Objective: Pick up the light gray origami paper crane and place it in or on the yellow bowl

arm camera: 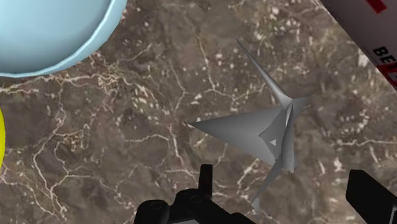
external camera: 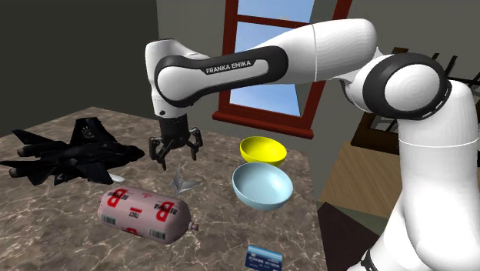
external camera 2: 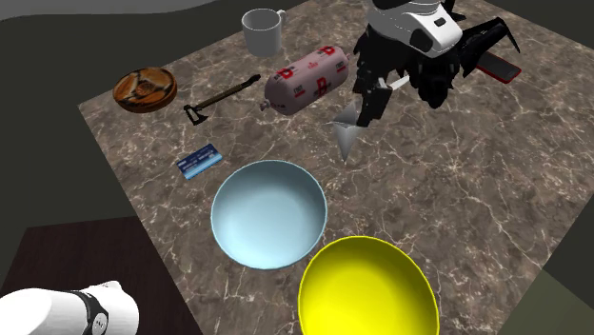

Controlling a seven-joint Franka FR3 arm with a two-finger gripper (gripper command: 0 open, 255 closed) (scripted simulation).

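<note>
The light grey paper crane (external camera: 185, 183) (external camera 2: 346, 131) (arm camera: 267, 130) lies flat on the brown marbled table (external camera: 69, 231), between the sausage and the two bowls. My gripper (external camera: 178, 156) (external camera 2: 373, 107) (arm camera: 286, 191) hangs a short way above it, open, with nothing between the fingers (arm camera: 205, 179). In the wrist view the crane sits ahead of the spread fingers, untouched. The yellow bowl (external camera: 263, 150) (external camera 2: 367, 290) stands upright and hollow beyond a light blue bowl, near the table's edge; a sliver of its rim (arm camera: 2, 140) is in the wrist view.
A light blue bowl (external camera: 262, 185) (external camera 2: 268, 213) (arm camera: 51, 32) stands beside the yellow one. A pink wrapped sausage (external camera: 146, 214) (external camera 2: 306, 79), a black toy jet (external camera: 69, 154), a blue card (external camera 2: 198, 161), a hatchet (external camera 2: 221, 97), a mug (external camera 2: 262, 31) and a brown round dish (external camera 2: 145, 88) lie around.
</note>
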